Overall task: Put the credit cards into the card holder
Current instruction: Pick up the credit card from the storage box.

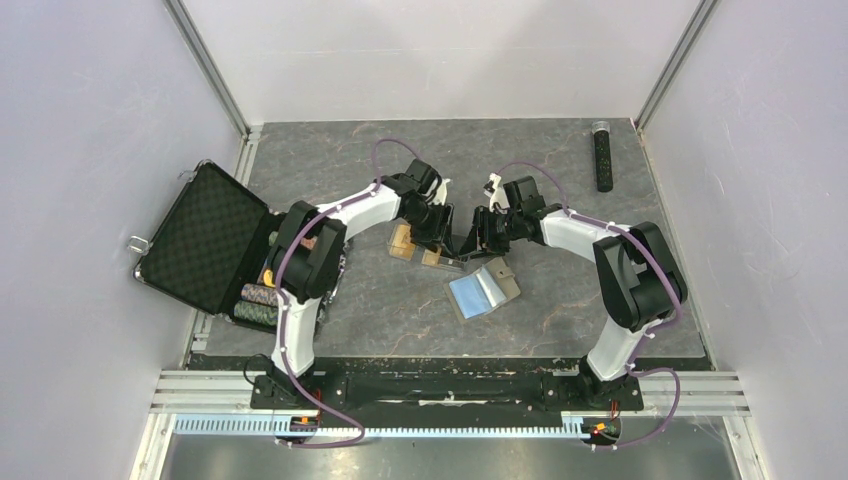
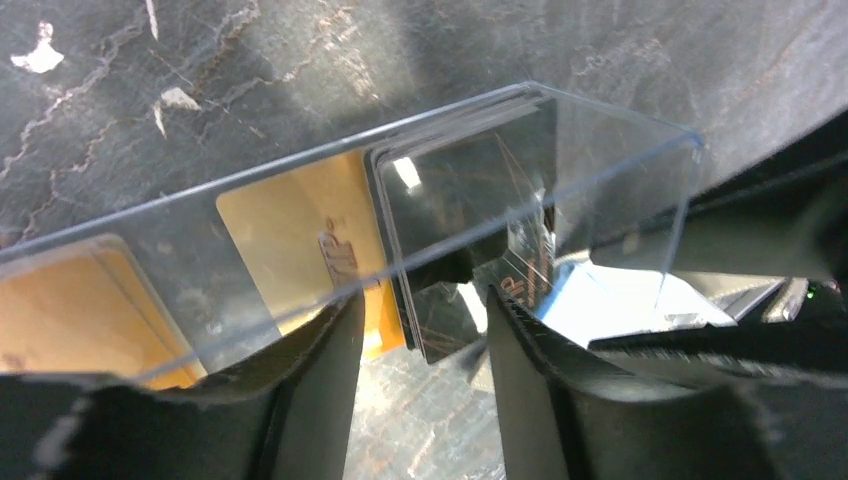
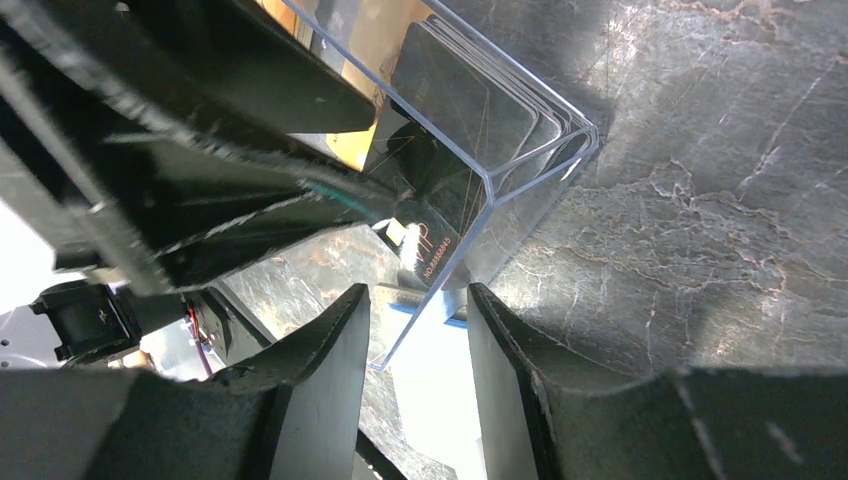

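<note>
A small clear plastic box [image 1: 415, 247] stands mid-table, and orange-gold credit cards [image 2: 290, 225] lie in it beside a stack of dark cards [image 2: 460, 200]. My left gripper [image 2: 422, 300] reaches at the box's wall [image 2: 600, 170] with its jaws apart. A lower corner of the dark stack shows in the gap between them. From the other side, my right gripper [image 3: 418, 292] is open astride the box's wall edge [image 3: 520, 180], touching neither face. The card holder [image 1: 483, 290] lies unfolded just in front, light blue side up. Both grippers [image 1: 437, 240] [image 1: 483, 235] meet over the box.
An open black case [image 1: 205, 235] sits at the left edge with poker chips [image 1: 258, 300] inside it. A black stick-shaped object [image 1: 603, 155] lies at the back right. Pale walls close in the table on three sides.
</note>
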